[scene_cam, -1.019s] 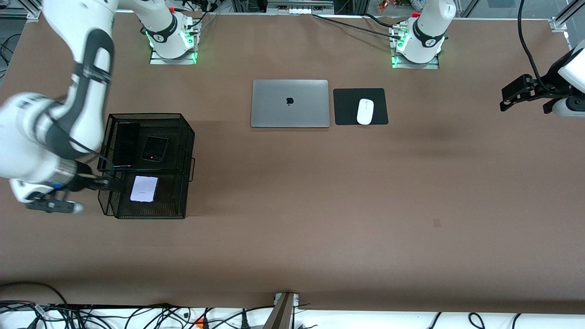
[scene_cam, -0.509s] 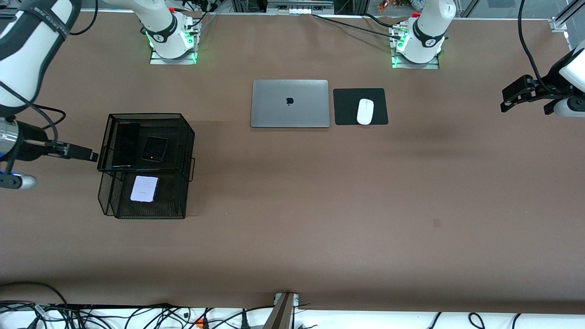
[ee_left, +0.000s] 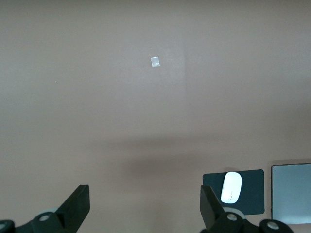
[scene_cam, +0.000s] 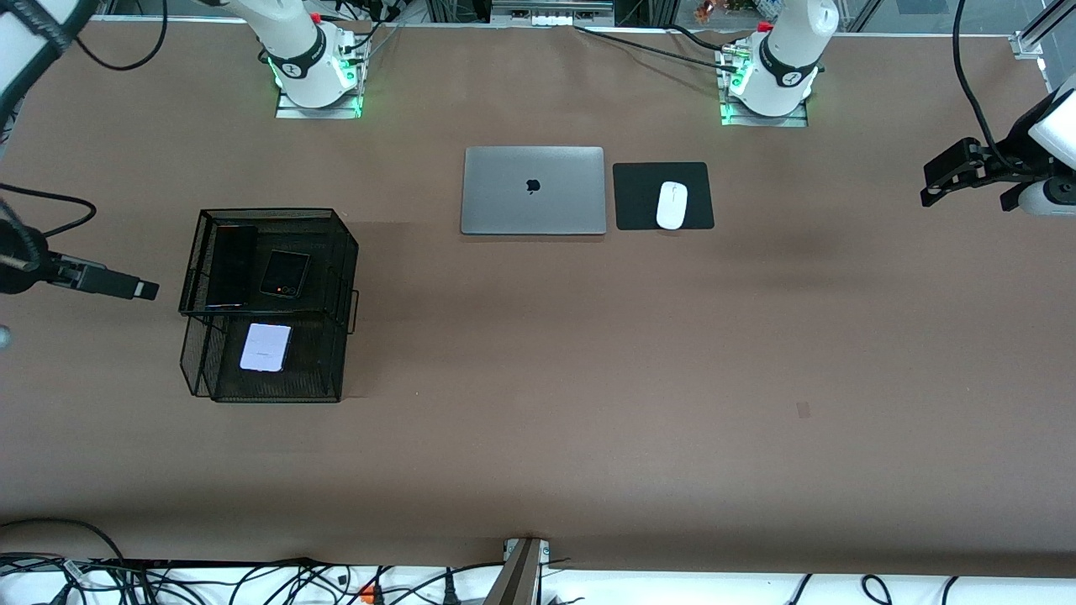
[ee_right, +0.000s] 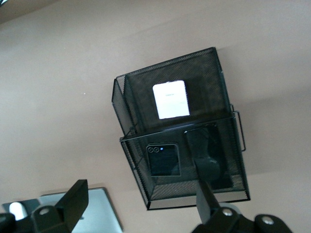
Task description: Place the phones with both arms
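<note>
At the middle height of the front frame, at its edge by the right arm's end, the right claw hung over the bare tabletop, just beside a black mesh basket and apart from it. In the right wrist view its fingers stood spread wide with nothing between them, released.

All three phones lay in the basket. The long black phone and the small black phone with its orange dot lay side by side in the raised upper tier, the long one toward the right arm's end. The lavender phone lay flat in the lower tier, nearer the front camera and lower in the frame. The right wrist view looked down on the same basket with the pale phone in one tier and the two black ones in the other.

In the upper middle of the frame sat a closed grey laptop. Beside it, toward the left arm's end, a white mouse rested on a black pad.

At the frame's edge by the left arm's end, in its upper part, the left claw waited above the tabletop. Its own wrist view showed its fingers wide apart and empty, with a small pale mark on the brown surface below.
</note>
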{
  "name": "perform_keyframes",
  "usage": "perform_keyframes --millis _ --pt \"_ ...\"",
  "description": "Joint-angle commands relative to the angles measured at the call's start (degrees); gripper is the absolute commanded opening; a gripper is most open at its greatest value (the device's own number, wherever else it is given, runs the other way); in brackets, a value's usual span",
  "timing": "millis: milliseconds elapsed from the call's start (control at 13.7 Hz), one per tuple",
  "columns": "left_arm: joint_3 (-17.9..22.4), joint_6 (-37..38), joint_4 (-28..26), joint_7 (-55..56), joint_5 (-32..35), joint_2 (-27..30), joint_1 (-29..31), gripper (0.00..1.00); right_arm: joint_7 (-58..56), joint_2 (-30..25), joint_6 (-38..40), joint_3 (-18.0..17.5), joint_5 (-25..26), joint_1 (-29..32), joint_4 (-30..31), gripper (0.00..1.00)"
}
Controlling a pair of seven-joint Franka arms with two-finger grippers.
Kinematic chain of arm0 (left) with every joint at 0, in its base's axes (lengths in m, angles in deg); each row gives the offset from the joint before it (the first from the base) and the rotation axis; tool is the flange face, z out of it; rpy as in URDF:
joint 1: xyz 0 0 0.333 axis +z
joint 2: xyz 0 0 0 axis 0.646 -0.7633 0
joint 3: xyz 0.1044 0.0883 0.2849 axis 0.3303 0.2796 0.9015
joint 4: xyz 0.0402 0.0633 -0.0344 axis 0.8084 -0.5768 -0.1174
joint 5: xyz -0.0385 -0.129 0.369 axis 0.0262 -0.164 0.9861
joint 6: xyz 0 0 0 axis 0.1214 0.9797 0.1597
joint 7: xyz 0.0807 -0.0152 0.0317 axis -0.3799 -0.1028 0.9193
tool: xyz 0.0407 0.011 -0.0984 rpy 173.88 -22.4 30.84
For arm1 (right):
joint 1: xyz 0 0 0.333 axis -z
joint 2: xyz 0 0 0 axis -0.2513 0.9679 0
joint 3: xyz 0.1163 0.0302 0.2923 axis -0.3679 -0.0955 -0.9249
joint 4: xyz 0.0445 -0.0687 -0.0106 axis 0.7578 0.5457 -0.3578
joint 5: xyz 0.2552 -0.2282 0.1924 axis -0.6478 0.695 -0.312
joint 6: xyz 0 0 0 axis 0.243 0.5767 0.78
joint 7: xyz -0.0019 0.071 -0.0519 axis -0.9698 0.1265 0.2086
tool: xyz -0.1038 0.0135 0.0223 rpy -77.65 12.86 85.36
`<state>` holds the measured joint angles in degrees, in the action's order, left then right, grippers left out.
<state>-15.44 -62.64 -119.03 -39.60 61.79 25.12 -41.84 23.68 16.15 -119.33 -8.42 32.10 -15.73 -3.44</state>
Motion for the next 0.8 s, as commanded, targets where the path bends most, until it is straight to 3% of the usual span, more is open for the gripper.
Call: perform_keyframes --millis 0,73,218,509,582,728 --pt "-0.29 -0.45 -0.19 -0.49 1.18 0.43 0.19 1.0 3.07 0.27 3.07 -4.96 2.56 4.8 -6.48 0.98" --pt "-0.29 -0.45 -0.28 -0.49 1.26 0.43 0.19 1.0 3.25 0.27 3.59 -7.85 4.32 6.89 -7.88 0.98" --pt "-0.29 -0.45 -0.28 -0.49 1.18 0.43 0.19 1.0 5.43 -0.08 5.17 -17.49 7.92 13.38 -11.13 0.98" --pt "-0.29 -0.45 -0.19 -0.49 1.26 0.43 0.19 1.0 7.03 -5.87 1.85 -42.62 26.7 23.68 -9.76 0.98" --pt "-0.29 -0.45 -0.19 -0.49 1.26 0.43 0.19 1.0 7.12 -7.71 0.44 -45.99 29.53 25.0 -7.31 0.98" --pt "-0.2 -0.45 -0.19 -0.49 1.26 0.43 0.19 1.0 7.03 -12.19 -4.55 -46.81 30.52 25.28 1.28 0.98"
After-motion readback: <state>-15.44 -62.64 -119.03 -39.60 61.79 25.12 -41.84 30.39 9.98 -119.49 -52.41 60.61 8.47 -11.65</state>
